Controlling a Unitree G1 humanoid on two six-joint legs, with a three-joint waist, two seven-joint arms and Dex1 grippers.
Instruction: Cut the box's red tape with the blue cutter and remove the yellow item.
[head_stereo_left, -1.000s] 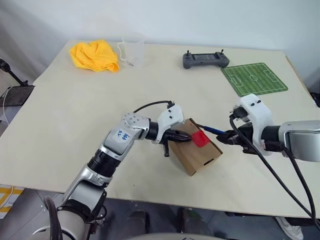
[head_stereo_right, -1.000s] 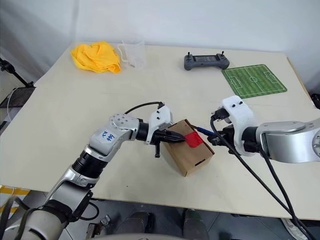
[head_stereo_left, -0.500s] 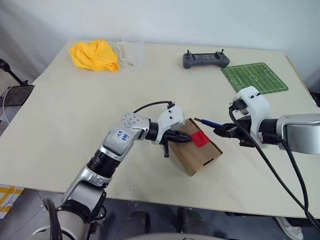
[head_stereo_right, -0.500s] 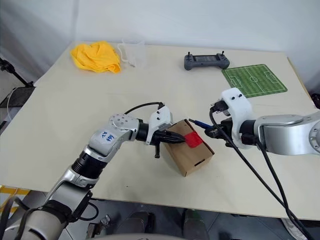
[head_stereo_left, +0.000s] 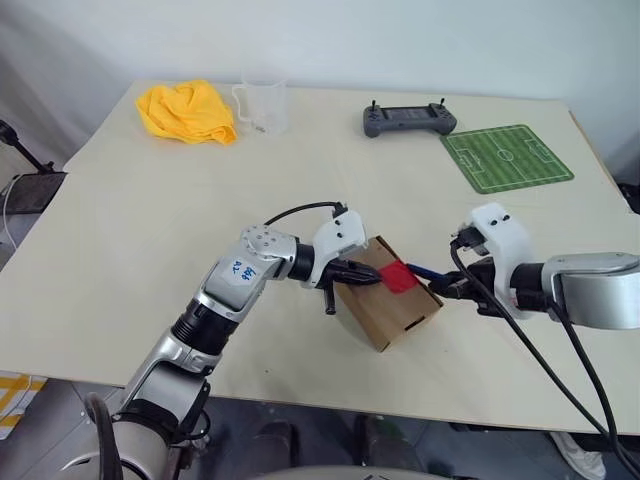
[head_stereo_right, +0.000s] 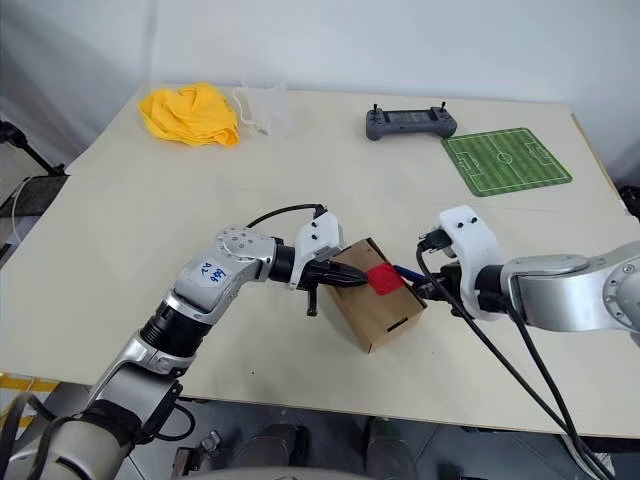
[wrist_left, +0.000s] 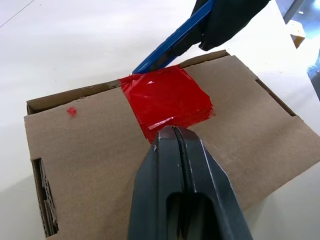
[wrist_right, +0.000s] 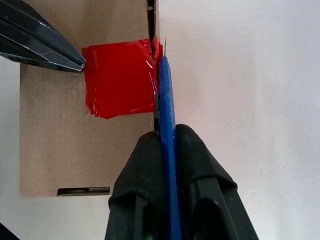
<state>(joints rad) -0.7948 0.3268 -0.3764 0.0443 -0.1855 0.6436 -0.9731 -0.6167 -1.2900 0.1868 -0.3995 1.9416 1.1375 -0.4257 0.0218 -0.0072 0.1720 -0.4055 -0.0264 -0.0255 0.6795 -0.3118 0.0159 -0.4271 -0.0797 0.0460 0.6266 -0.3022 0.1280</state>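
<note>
The brown cardboard box (head_stereo_left: 392, 305) lies tilted near the table's front edge, with the red tape (head_stereo_left: 400, 277) on its top flap seam. My left gripper (wrist_left: 172, 131) is shut with nothing in it, its tips pressing on the box's top just beside the tape. My right gripper (wrist_right: 167, 134) is shut on the blue cutter (wrist_right: 165, 110). The cutter's tip rests at the tape's edge along the box's right side (head_stereo_left: 418, 269). The yellow item is in view.
A crumpled yellow cloth (head_stereo_left: 187, 110) and a clear measuring cup (head_stereo_left: 263, 105) lie at the far left. A grey controller (head_stereo_left: 409, 119) and a green football-pitch mat (head_stereo_left: 507, 157) lie at the far right. The table's front edge runs close in front of the box.
The right gripper dipped a little, bringing the cutter's tip down to the tape's edge beside the box. The left gripper and the box kept still.
</note>
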